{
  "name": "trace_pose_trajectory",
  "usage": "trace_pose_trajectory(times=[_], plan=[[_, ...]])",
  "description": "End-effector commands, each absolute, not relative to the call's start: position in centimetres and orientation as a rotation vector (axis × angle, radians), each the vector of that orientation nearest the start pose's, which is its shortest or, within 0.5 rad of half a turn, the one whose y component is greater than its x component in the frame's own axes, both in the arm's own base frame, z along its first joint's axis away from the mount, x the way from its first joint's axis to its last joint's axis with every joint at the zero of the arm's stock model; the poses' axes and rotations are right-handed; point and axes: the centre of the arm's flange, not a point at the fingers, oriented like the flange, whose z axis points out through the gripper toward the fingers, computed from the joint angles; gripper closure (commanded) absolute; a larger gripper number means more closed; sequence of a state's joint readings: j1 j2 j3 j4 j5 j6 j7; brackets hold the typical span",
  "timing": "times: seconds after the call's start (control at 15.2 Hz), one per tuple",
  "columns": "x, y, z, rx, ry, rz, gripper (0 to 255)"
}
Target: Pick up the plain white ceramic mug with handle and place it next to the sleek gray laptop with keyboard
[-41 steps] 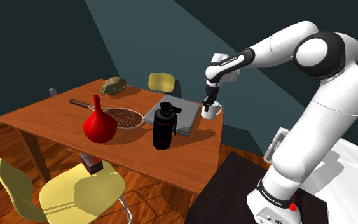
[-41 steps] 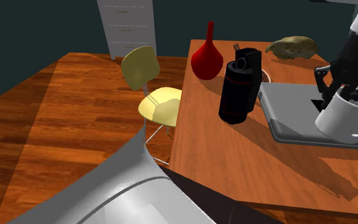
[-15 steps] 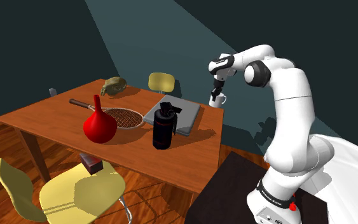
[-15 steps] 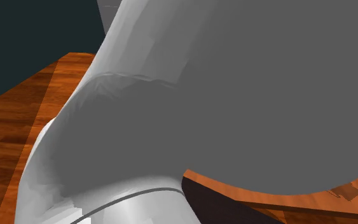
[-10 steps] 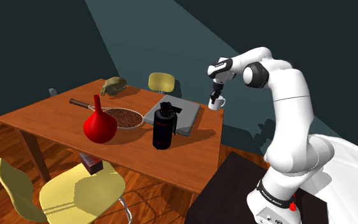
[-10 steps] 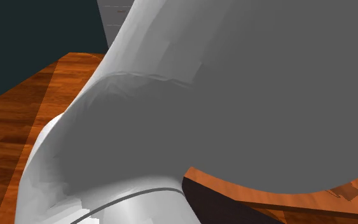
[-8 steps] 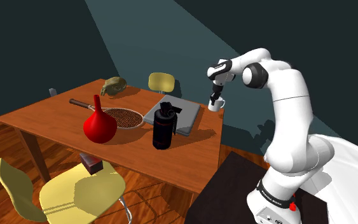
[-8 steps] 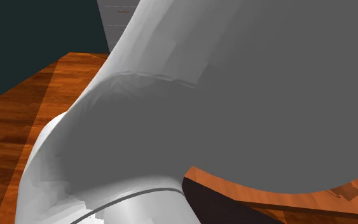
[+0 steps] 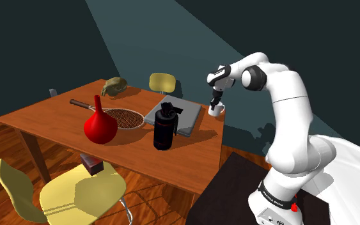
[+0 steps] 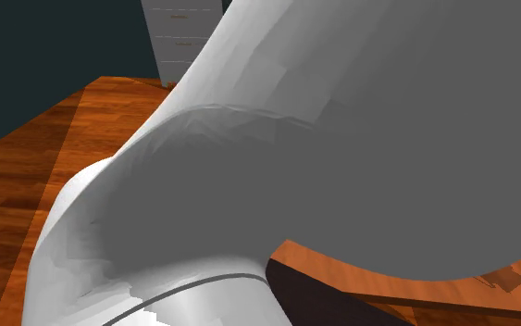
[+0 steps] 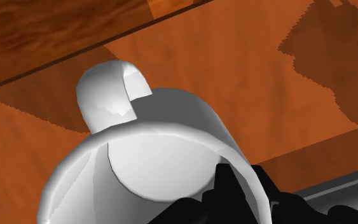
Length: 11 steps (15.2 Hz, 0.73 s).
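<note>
Shoulder view: the mug [image 9: 217, 110] is at the far edge of the surface [image 9: 57, 121], just beside the laptop [image 9: 177, 115] on that view's right. I can't tell if its base is touching down. The arm [image 9: 287, 108] is folded up tall, elbow high, wrist bent so the fingers [image 9: 215, 101] point straight down onto the mug.

Second exterior view: mostly the arm's white shell up close, with a bit of wood floor [image 10: 45, 157] on the left.

Wrist view: the fingers [image 11: 225, 191] are clamped on the mug's wall, one inside the rim and one outside, across from the handle [image 11: 107, 95]. My guess is it's rigid, light, smooth enough to slip, and chippable, so a rim pinch works, but ease it down.
</note>
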State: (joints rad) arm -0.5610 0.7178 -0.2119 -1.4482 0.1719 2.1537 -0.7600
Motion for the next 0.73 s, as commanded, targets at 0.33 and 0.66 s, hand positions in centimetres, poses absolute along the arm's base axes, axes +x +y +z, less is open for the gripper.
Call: trace_pose_trajectory(times=[0.33,0.66], plan=[[54.1,-47.9,23.2,-3.141,0.088,-0.013,255],[54.1,-47.9,21.7,-3.141,0.088,-0.013,255]])
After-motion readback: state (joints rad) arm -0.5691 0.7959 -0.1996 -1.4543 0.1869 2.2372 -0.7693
